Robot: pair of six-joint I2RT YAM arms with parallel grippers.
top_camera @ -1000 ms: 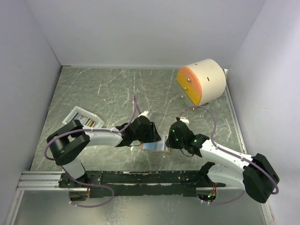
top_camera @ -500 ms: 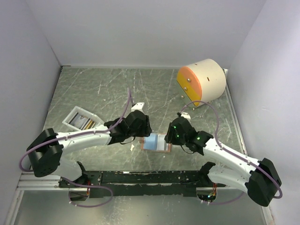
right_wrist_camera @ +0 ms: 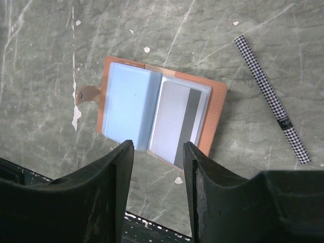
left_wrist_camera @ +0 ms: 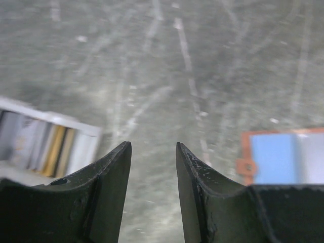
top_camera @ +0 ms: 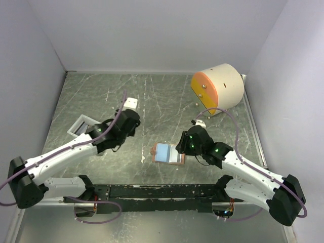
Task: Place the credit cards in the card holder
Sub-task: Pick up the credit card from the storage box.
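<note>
The salmon card holder [top_camera: 168, 153] lies open and flat on the table. In the right wrist view [right_wrist_camera: 215, 109] its left pocket holds a light blue card [right_wrist_camera: 125, 105] and its right pocket a grey-white card [right_wrist_camera: 174, 121] with a dark stripe. My right gripper [right_wrist_camera: 158, 144] hovers open and empty over the holder's right end, and it shows in the top view [top_camera: 185, 144]. My left gripper [left_wrist_camera: 152, 146] is open and empty over bare table, left of the holder [left_wrist_camera: 283, 157]. More cards, one amber, stand in the white tray [left_wrist_camera: 45, 147].
The white tray [top_camera: 77, 125] is partly hidden under my left arm. A big cream cylinder with an orange face [top_camera: 217, 87] lies at the back right. A black-and-white checked pen [right_wrist_camera: 271, 98] lies right of the holder. Walls close in on both sides.
My left gripper has drawn back from the card holder to the left, toward the tray, leaving the holder uncovered. My right gripper has stayed almost in place.
</note>
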